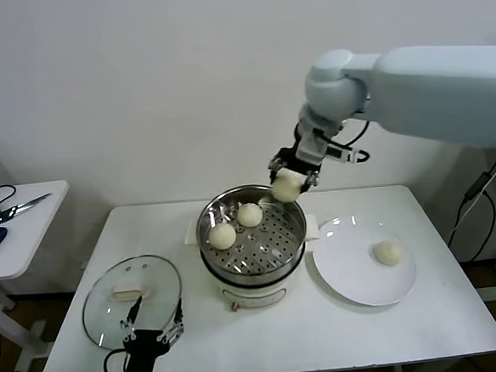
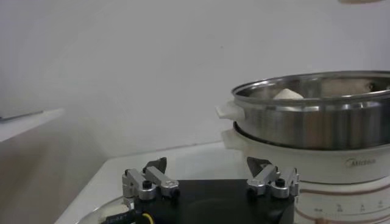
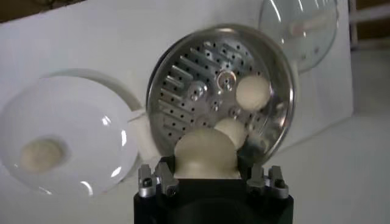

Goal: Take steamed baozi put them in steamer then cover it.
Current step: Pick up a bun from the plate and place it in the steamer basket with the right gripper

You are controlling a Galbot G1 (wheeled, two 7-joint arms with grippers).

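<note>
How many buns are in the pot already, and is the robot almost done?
Two baozi already sit on the steamer's perforated tray. The right gripper holds a third baozi above the steamer's far rim. One baozi waits on the white plate. The glass cover lies on the table near the open left gripper, so covering is left.

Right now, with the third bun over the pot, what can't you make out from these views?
- Right hand: its fingertips on the held baozi are hidden behind the bun, right wrist view.
- Steamer: cut off by the frame edge in the left wrist view; its rim hides all but one bun top.
- Cover: the left hand overlaps its near rim, head view.
</note>
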